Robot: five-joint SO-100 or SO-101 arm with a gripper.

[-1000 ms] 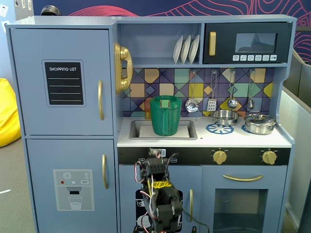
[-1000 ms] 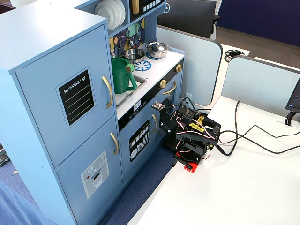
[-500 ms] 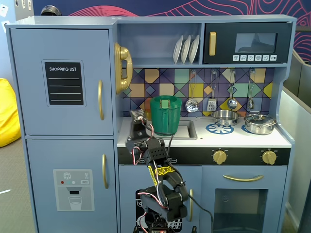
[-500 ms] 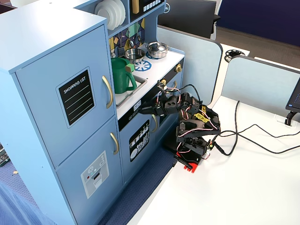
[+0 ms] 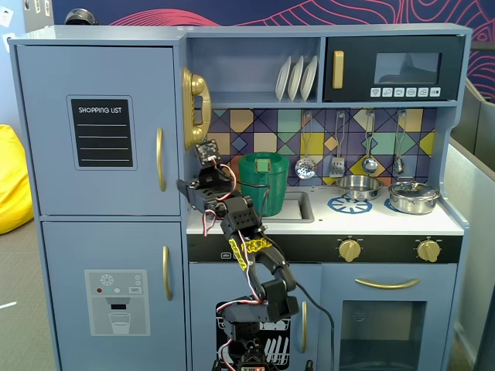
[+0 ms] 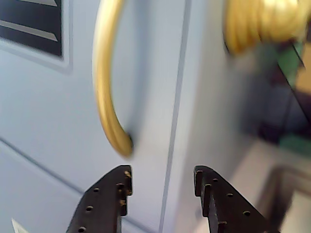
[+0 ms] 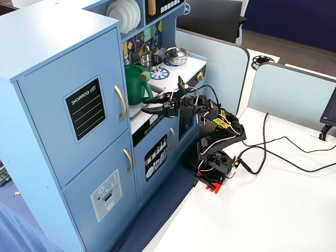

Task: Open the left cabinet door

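Observation:
The left cabinet door (image 5: pixel 93 77) is blue-grey with a black "SHOPPING LIST" panel (image 5: pixel 101 132) and a curved gold handle (image 5: pixel 160 158). It sits shut, flush with the cabinet. It also shows in another fixed view (image 7: pixel 47 105) with its handle (image 7: pixel 121 102). My gripper (image 7: pixel 146 105) is open and empty, just in front of the door's right edge and slightly below the handle's middle. In the wrist view the door (image 6: pixel 43 111) fills the left, and the handle's lower end (image 6: pixel 109 116) is just above my left fingertip. My gripper (image 6: pixel 162 174) straddles the door seam without touching it. It also shows from the front (image 5: pixel 186 187).
A gold toy phone (image 5: pixel 193 108) hangs right of the door. A green pitcher (image 5: pixel 263 182) stands in the sink behind my arm. The lower door with the dispenser picture (image 5: pixel 116 301) is shut. Pots (image 5: pixel 414 197) sit on the counter. Cables (image 7: pixel 273 147) lie on the white table.

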